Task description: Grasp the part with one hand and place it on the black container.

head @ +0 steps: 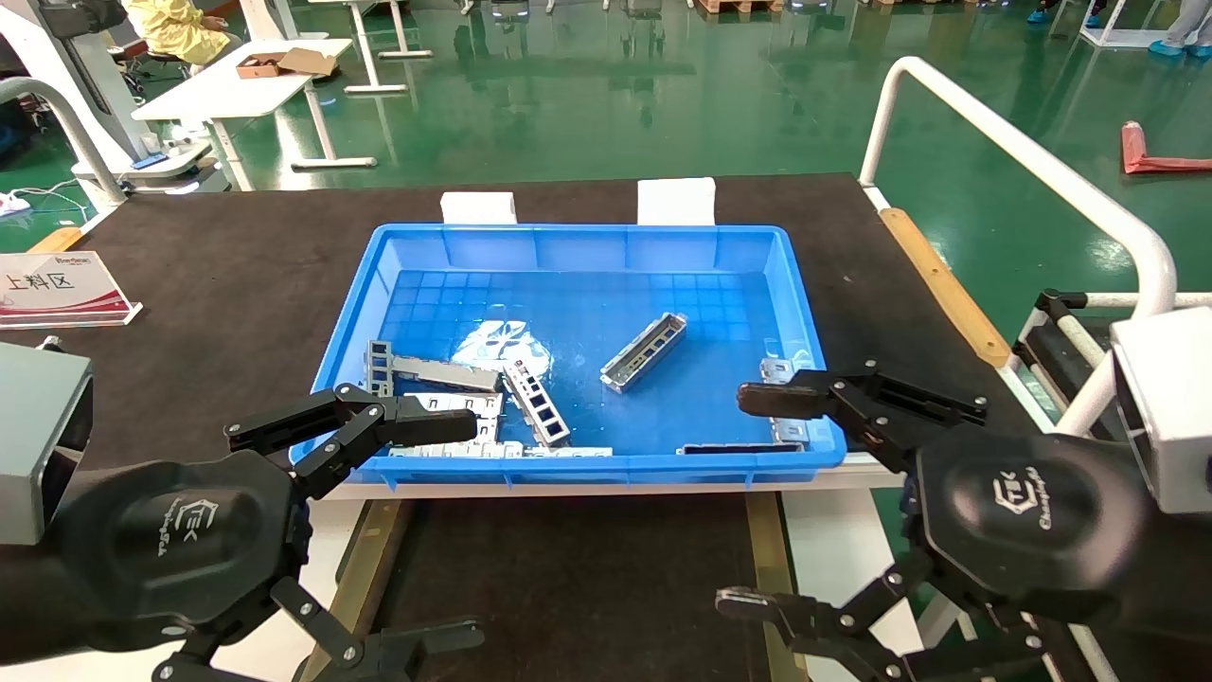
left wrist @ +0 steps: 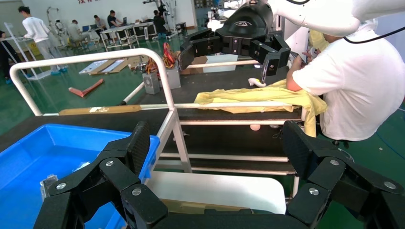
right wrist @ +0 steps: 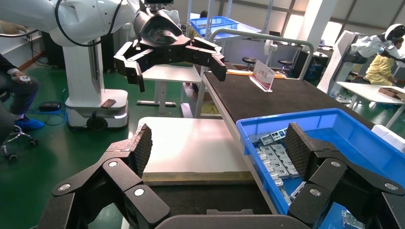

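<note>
The part (head: 644, 350), a long narrow silver channel strip with small slots, lies diagonally in the right middle of the blue bin (head: 587, 246). The black container (head: 568, 578), a flat tray with olive-bronze rails, sits in front of the bin between my two grippers. My left gripper (head: 464, 530) is open and empty at the tray's left rail, near the bin's front left corner. My right gripper (head: 734, 499) is open and empty at the tray's right rail, near the bin's front right corner. The tray's floor also shows in the right wrist view (right wrist: 200, 195).
The bin holds several other metal pieces: a ladder-like bracket (head: 540, 403), flat plates (head: 445, 426) at the front left, and a strip (head: 431, 371). A sign (head: 57, 289) stands far left. A white rail (head: 1023, 152) borders the right side. A person (left wrist: 363, 81) sits at the far left.
</note>
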